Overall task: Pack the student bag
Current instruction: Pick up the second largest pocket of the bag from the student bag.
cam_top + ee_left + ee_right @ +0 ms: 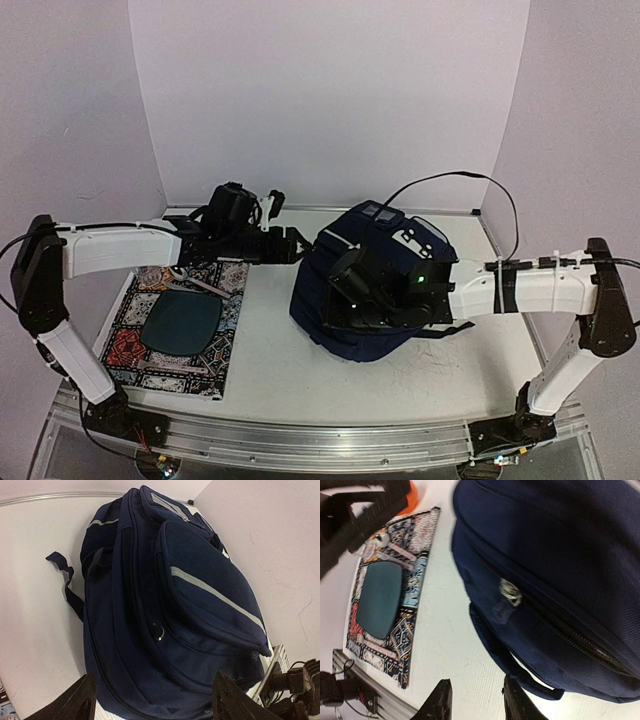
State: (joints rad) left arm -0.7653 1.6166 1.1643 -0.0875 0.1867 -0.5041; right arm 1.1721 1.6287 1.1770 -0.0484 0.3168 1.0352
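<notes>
now the student bag [318,300] lies zipped on the table [260,350]; right gripper [472,700] and left gripper [290,245] both hang spread, empty. better to pinch the zip pull [510,592] squarely while the left braces fabric.

From where I stand both arms look the same. The left arm [115,250] and the right arm [530,288] have glossy white shells on their long links and matte black joints between them, down to black bases [108,415]. A thin black cable [470,178] arcs over the right one, strapped on with white zip ties [497,287]. A small green light [421,279] glows on its black wrist. The left gripper [300,244] and right gripper [476,681] are black all over.
</notes>
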